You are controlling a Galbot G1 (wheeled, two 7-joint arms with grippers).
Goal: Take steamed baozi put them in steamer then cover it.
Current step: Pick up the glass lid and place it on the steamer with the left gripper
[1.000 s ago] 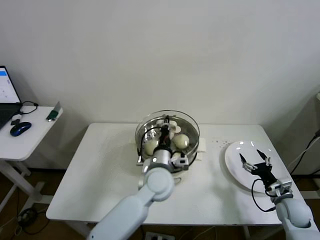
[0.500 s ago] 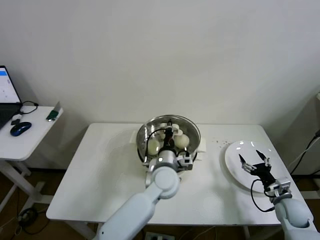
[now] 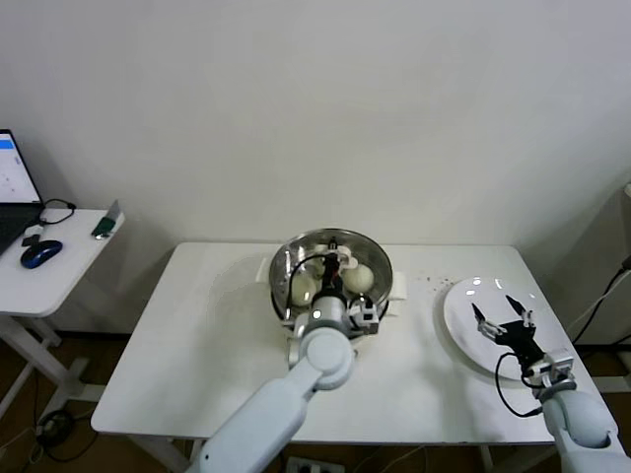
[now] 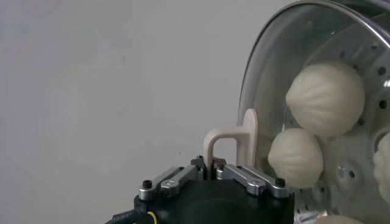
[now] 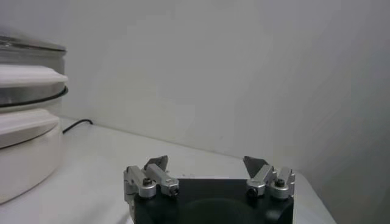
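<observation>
The steamer (image 3: 286, 266), a shiny steel pot on a cream base, stands at the back middle of the white table. The clear glass cover (image 3: 370, 251) lies over it. My left gripper (image 3: 335, 264) is above its centre, shut on the cover's cream handle (image 4: 234, 137). Through the glass (image 4: 304, 36) I see steamed baozi (image 4: 326, 97) (image 4: 297, 157) on the perforated tray; two show in the head view (image 3: 303, 287) (image 3: 360, 277). My right gripper (image 3: 503, 323) hangs open and empty over the white plate (image 3: 461, 313) on the right. It also shows open in its wrist view (image 5: 207, 164), with the steamer's side (image 5: 24, 122) large at the left edge.
The plate holds nothing and sits near the table's right edge. A small side table (image 3: 59, 246) at the far left carries a laptop (image 3: 15, 192) and a mouse (image 3: 39, 253). A wall stands close behind the steamer.
The left gripper has carried the cover a little to the right and down, from above the pot to lying over it. The right arm has not moved.
</observation>
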